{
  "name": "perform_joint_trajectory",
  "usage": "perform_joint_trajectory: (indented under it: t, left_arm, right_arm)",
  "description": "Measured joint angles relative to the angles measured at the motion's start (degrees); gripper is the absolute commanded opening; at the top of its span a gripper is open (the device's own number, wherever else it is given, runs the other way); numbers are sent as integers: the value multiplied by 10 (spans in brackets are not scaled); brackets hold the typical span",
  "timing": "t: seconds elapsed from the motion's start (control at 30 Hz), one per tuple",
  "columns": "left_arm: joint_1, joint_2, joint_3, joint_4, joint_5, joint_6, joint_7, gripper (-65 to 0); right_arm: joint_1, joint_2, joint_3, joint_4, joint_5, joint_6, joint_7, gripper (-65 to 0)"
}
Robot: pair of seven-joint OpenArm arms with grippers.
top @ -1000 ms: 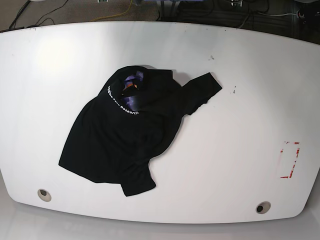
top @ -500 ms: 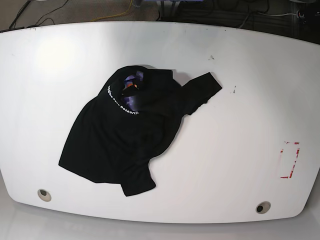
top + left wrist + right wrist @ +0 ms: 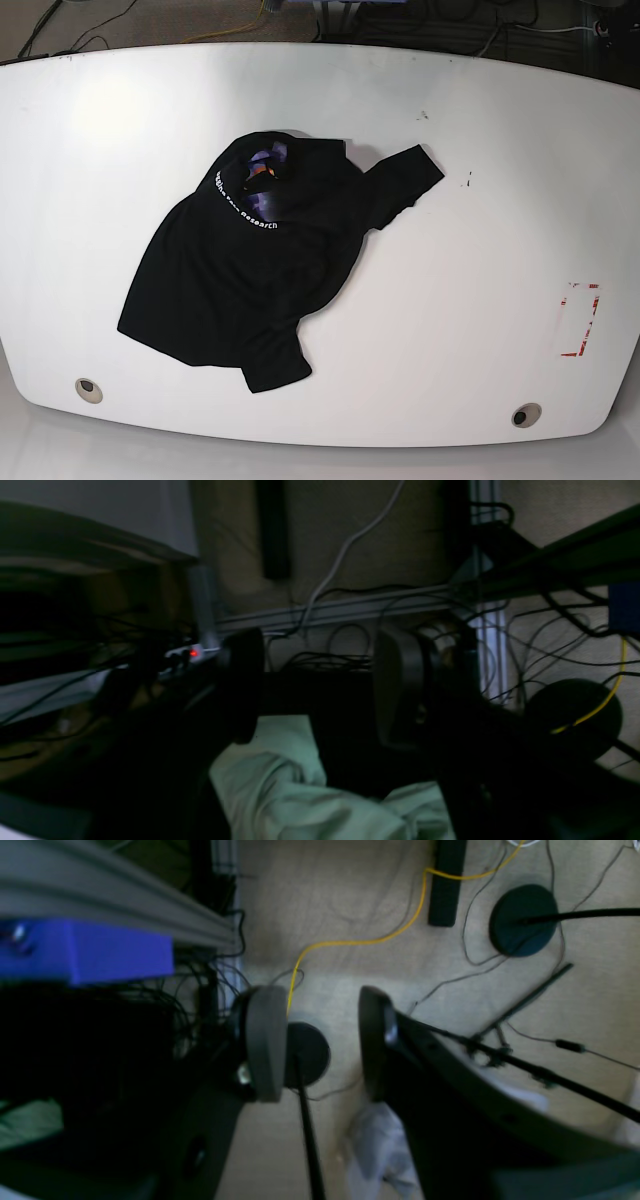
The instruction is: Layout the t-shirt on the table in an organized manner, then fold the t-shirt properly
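Both grippers face you with jaws spread and nothing between them, the left gripper [image 3: 320, 685] and right gripper [image 3: 322, 1042] off over cable-strewn floor, while the crumpled black short-sleeved cloth t-shirt [image 3: 262, 268] lies left of centre on the glossy white table [image 3: 470, 260].

Beige floor [image 3: 360, 900] with loose black cables, a yellow cable [image 3: 350, 942], two round black stand bases [image 3: 522, 920]. Aluminium rail [image 3: 115, 905] with a blue block [image 3: 85, 957]. Left wrist view dim: white cable [image 3: 345, 550], red LED [image 3: 192, 653].
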Motion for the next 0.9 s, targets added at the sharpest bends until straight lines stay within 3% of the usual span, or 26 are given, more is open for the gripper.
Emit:
perform_joint_trajectory:
  t: [0.33,0.8,0.9]
  left_arm:
    - [31,-2,0,93,-80,-3,1,-324]
    - [36,-3,0,200,-88,-3,0,-324]
    - [36,-2,0,208,-88,-3,2,-324]
  right_arm:
    - [-51,-8,-14,128,0,-23,1,-416]
    - [-76,-8,-11,221,1,-27,0,-416]
    - [-77,-8,-11,221,26,-27,0,-416]
